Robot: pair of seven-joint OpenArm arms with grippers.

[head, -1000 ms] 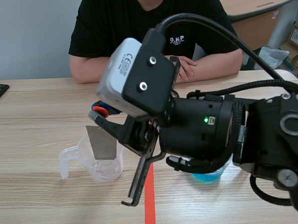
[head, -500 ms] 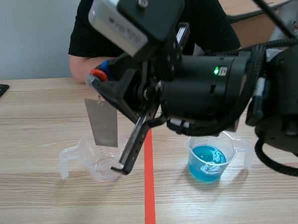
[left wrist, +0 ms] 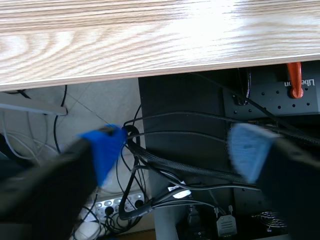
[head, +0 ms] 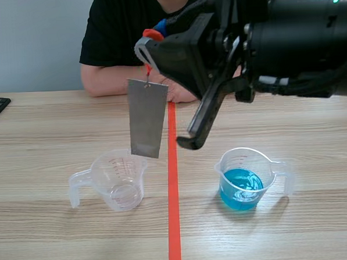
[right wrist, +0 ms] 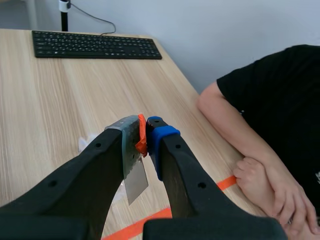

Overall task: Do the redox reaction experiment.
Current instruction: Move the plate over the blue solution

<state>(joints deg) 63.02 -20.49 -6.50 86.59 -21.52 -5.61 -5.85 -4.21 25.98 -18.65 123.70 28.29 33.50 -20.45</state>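
right hand (head: 150, 44) is clamped on a small red tag (head: 152, 34), from which a flat metal strip (head: 148, 117) hangs straight down, clear of both jugs. the strip dangles above the worktop (head: 39, 125), just on the empty jug's (head: 119, 180) side of the tape line (head: 174, 223). the jug of blue liquid (head: 241, 182) stands on the other side, toward the near edge. left hand (left wrist: 175, 150) hangs half open and empty below the worktop's near edge. judged from this, the strip is picked up but still dry. the dip into the blue liquid, and the wait for any reaction, are yet to come. a second ago the strip hung low at the empty jug. it now rides higher and nearer the tape line, and the right arm has lifted clear of the blue jug.
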